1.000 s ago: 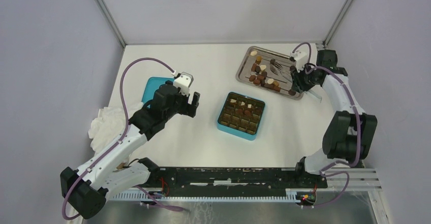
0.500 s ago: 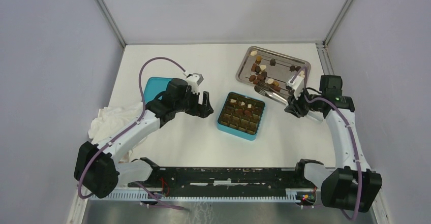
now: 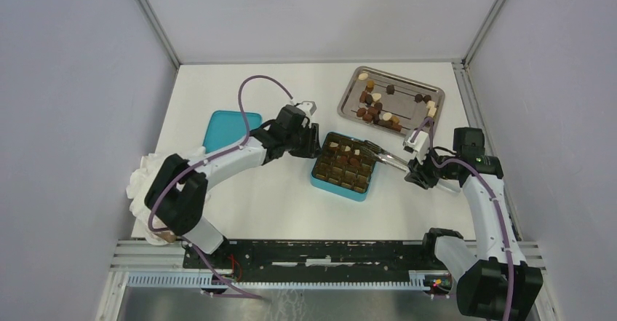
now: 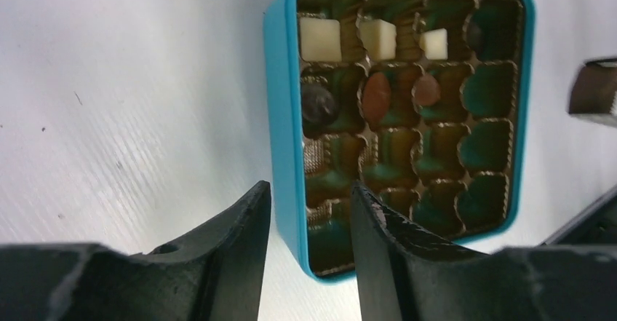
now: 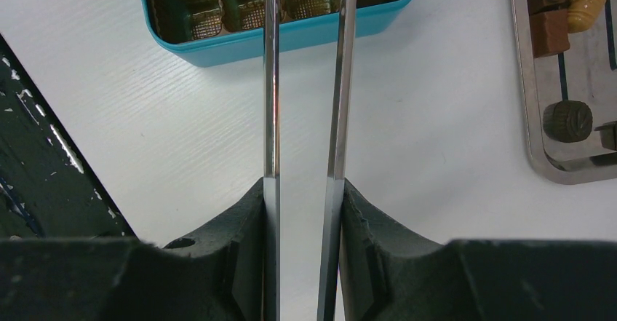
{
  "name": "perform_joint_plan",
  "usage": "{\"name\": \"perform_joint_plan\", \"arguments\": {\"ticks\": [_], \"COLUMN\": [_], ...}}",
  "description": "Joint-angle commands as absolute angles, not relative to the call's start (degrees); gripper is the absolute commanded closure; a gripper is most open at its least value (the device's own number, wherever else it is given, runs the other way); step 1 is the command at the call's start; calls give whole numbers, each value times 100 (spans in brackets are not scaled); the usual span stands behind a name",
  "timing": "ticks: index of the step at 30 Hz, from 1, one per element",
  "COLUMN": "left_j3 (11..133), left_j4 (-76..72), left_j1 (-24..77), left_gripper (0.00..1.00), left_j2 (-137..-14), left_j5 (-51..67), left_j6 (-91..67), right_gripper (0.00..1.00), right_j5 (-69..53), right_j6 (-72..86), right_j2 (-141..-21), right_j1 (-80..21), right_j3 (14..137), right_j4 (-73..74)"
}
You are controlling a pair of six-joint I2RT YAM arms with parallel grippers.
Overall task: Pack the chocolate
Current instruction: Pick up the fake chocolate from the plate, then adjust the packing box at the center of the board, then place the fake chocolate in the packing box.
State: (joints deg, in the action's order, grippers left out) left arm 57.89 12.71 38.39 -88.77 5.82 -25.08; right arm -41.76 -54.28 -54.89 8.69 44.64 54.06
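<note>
The teal box (image 3: 340, 189) with its brown gridded insert sits mid-table. It holds several chocolates: three white squares (image 4: 320, 38) in the far row and darker pieces (image 4: 376, 95) in front of them. My left gripper (image 4: 311, 188) is open and straddles the box's left wall (image 4: 282, 117), one finger outside and one inside, with a gap at the inner finger. My right gripper (image 5: 303, 184) is shut on the metal tweezers (image 5: 271, 81). Their tips reach over the box's right side (image 3: 371, 148); I cannot tell whether they hold a piece. More chocolates (image 3: 372, 106) lie on the steel tray (image 3: 429, 88).
A teal lid (image 3: 225, 128) lies left of the box, behind my left arm. A crumpled white cloth (image 3: 149, 172) sits at the table's left edge. The tray's near corner (image 5: 530, 102) with a dark bonbon (image 5: 567, 121) is right of the tweezers.
My left arm swung right from the lid to the box and its jaws narrowed around the wall. My right arm carried the tweezers from the tray to the box.
</note>
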Motion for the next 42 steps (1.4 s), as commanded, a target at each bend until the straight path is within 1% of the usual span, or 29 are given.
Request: {"name": "perform_joint_plan", "arguments": {"ticks": [1, 10, 13, 15, 20, 22, 27, 32, 35, 42], "left_j3": [6370, 7083, 7243, 7320, 7463, 7503, 7251, 6222, 5646, 4919], "left_j4": [1139, 1443, 1577, 1648, 1803, 1831, 1465, 308, -362, -1100], "left_j1": [3880, 3964, 4009, 4051, 4157, 4203, 4445, 4865, 5011, 5204], "left_gripper": [51, 59, 64, 70, 91, 98, 98, 98, 98, 98], "left_j2": [-9392, -10307, -10501, -10595, -10703, -10694, -10178, -9044, -8473, -7743], "left_j5": [351, 353, 298, 234, -114, -299, -1024, -1970, -2258, -2638], "left_j6": [-2399, -2181, -2128, -2091, -2015, -1973, -1806, -1437, -1297, -1033], "right_gripper": [100, 100, 100, 100, 100, 100, 100, 100, 100, 100], "right_j5": [-4474, -4535, -4543, -4539, -4537, -4551, -4618, -4833, -5016, -5191], "right_j6": [-5559, -5581, -5579, -5576, -5588, -5598, -5671, -5793, -5934, -6123], "right_j2": [-5419, -5463, -5469, -5468, -5469, -5461, -5471, -5468, -5479, -5396], "right_j1": [861, 859, 859, 857, 860, 861, 861, 861, 861, 861], "right_j3": [4500, 4421, 4417, 4421, 4437, 4460, 4608, 4920, 5133, 5454], "right_j4": [5246, 5197, 5191, 5194, 5216, 5244, 5424, 5752, 5997, 6353]}}
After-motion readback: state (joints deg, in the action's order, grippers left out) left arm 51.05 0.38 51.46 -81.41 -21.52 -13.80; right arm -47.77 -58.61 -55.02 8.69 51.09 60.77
